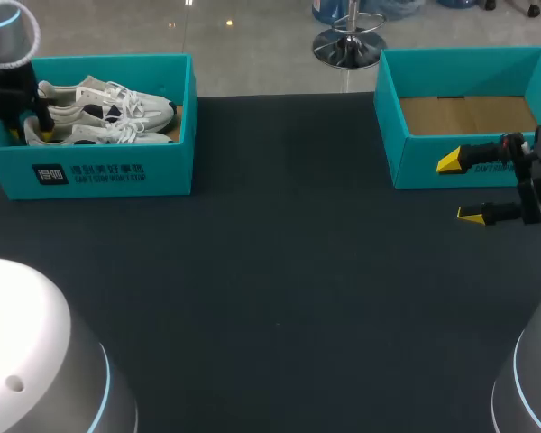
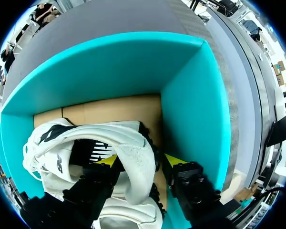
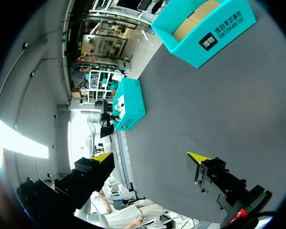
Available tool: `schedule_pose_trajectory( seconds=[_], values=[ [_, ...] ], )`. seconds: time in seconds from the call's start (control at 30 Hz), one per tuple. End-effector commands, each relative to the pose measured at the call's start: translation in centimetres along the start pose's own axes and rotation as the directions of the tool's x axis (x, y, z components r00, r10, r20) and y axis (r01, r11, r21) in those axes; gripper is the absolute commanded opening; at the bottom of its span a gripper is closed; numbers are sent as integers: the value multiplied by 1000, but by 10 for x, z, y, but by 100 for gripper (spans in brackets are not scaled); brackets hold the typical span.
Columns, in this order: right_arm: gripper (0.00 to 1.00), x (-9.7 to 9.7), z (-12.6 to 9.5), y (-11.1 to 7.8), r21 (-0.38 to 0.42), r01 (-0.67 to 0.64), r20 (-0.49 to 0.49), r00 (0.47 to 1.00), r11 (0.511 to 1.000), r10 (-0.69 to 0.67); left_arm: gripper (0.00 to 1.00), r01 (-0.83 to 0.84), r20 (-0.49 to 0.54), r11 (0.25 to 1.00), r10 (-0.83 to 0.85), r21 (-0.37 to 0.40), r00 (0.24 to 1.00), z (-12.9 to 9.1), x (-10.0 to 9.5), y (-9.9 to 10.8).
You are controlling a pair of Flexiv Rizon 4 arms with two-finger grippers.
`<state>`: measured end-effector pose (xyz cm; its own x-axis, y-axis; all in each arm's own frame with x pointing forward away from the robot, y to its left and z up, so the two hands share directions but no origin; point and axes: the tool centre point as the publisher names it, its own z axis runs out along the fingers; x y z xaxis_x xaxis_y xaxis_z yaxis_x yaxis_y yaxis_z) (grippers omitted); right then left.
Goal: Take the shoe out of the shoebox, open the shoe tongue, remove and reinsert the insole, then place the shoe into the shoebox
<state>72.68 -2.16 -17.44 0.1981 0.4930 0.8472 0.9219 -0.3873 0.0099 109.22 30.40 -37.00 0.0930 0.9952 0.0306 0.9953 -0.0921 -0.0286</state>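
Two white shoes lie side by side in the teal shoebox (image 1: pixel 117 176) at the back left. The nearer shoe (image 1: pixel 99 133) has its heel at the box's left end. There my left gripper (image 1: pixel 32 122) reaches down into the box. In the left wrist view the heel of that shoe (image 2: pixel 128 143) stands between the fingers of the left gripper (image 2: pixel 140 161), one inside the collar and one outside, not yet closed on it. The other shoe (image 1: pixel 108 99) lies behind it. My right gripper (image 1: pixel 460 188) hovers open and holds nothing, in front of the right box.
A second teal shoebox (image 1: pixel 415 158) stands at the back right with only its brown cardboard floor showing inside. The dark tabletop (image 1: pixel 279 298) stretches between and in front of the boxes. In the right wrist view the right gripper (image 3: pixel 150 156) points across the table toward the left box (image 3: pixel 131 107).
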Motion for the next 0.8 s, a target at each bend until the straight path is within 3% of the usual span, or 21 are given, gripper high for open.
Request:
schedule_pose_trajectory(
  seconds=[0.03,0.13,0.27,0.53,0.8],
  values=[
    [100,0,0,-1,-3,-1,3,1000,1000,1,60,-6,-4,1000,6,0,1000,8,1,3],
    [100,0,0,-1,-3,-1,3,1000,1000,1,63,-15,-4,1000,15,2,1000,12,2,3],
    [100,0,0,-1,-3,-1,3,1000,1000,1,49,-23,-3,1000,23,8,1000,15,2,2],
    [100,0,0,-1,-3,-1,3,1000,1000,1,38,-27,-5,1000,28,13,1000,17,6,0],
    [100,0,0,-1,-3,-1,3,1000,1000,1,0,-55,-6,998,55,3,998,6,6,0]
  ],
)
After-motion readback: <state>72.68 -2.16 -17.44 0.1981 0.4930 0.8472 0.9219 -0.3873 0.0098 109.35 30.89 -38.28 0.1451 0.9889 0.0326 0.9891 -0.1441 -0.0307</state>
